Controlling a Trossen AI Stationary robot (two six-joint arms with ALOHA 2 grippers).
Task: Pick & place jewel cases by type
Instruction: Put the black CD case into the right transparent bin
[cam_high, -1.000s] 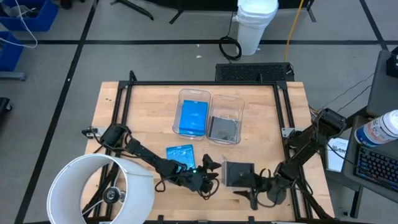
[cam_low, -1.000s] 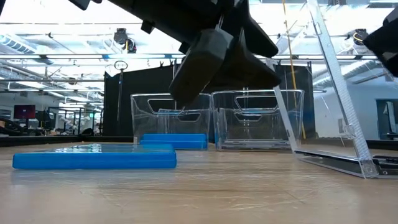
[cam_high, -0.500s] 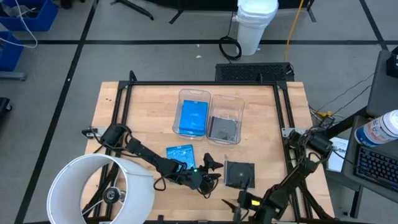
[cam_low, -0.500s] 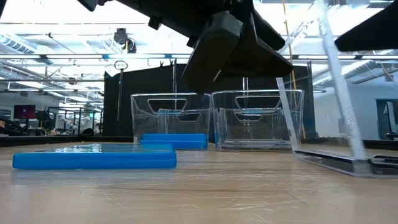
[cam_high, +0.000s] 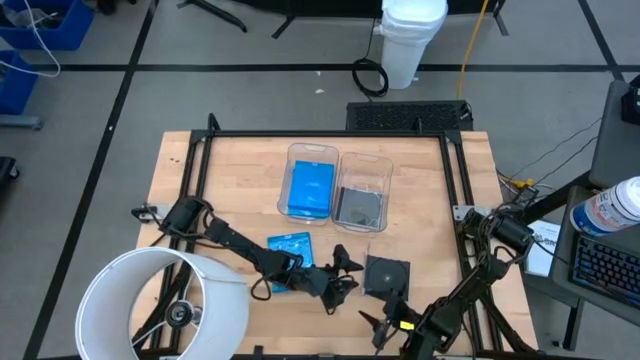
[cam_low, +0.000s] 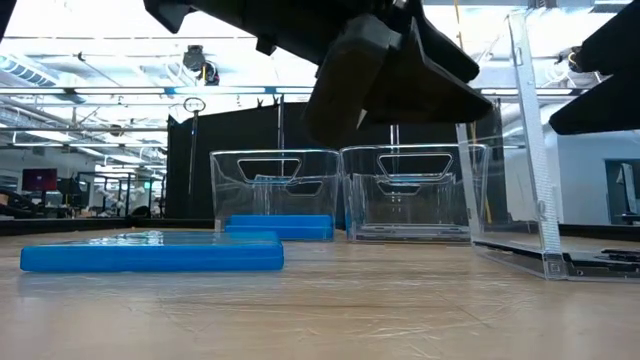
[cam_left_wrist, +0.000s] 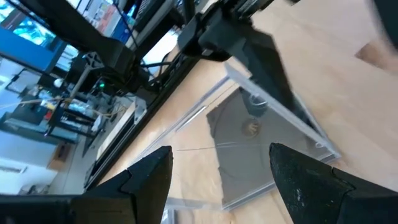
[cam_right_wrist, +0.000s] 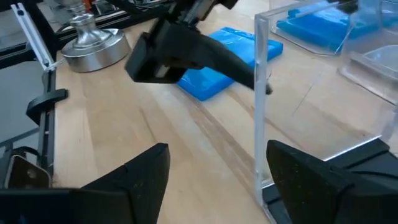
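A dark jewel case lies open near the table's front. Its tray is flat on the wood and its clear lid stands upright on the hinge at the tray's left side. My left gripper is open just left of the lid. My right gripper is open at the case's near side, with the lid's near edge in line between its fingers. A blue jewel case lies flat behind the left gripper. One bin holds a blue case, the other a dark one. My left gripper touches the clear lid with the tip of one finger, at the lid's near upright edge, roughly halfway up. The finger comes about level from the table's left. The other finger is free. The lid stands upright on its hinge.
A big white round shade covers the near left corner. Black frame rails run around the tabletop. A metal weight stands at the table's left. Bare wood lies between the bins and the right rail.
My right gripper has drawn back from the dark case's near edge toward the table's near edge and has turned. The clear lid, which leaned over to the left, now stands nearly upright; the tray has stayed flat.
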